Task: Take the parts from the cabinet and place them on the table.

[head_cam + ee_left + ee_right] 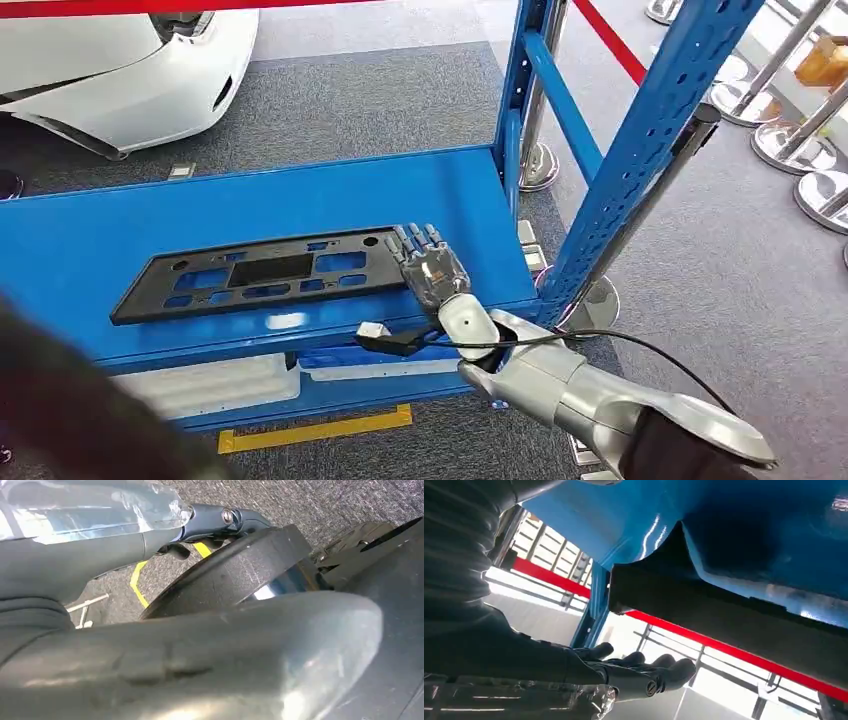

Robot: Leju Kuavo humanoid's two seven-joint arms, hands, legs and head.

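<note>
Item one, black plastic plate point(265, 274): a long flat panel with rectangular cut-outs, lying flat on the blue shelf point(120, 230) of a blue metal rack, its long side running along the shelf's front edge. Item two, right hand point(432, 268): reaching in from the lower right on its silver arm, sitting at the plate's right end, fingers point(415, 238) extending straight and close together over the plate's corner; in the right wrist view the dark fingers point(644, 667) are lying side by side, slightly curling, with nothing between them, and the plate's dark edge point(724, 625) is showing nearby against the blue shelf surface. Whether the hand is touching the plate cannot be told. Item three, left hand point(200, 650): showing as a large grey blur close to the lens in the left wrist view; whether its fingers are apart or together cannot be told. Item four, blue perforated upright point(655, 130): rising at the shelf's right front corner. Item five, white panels point(215, 382): resting on the rack's lower level beneath the shelf. Item six, grey carpet point(760, 270): carrying a yellow tape mark point(315, 430) in front of the rack, chrome stanchion bases point(790, 140) at far right, and a white car body point(130, 70) at upper left.
</note>
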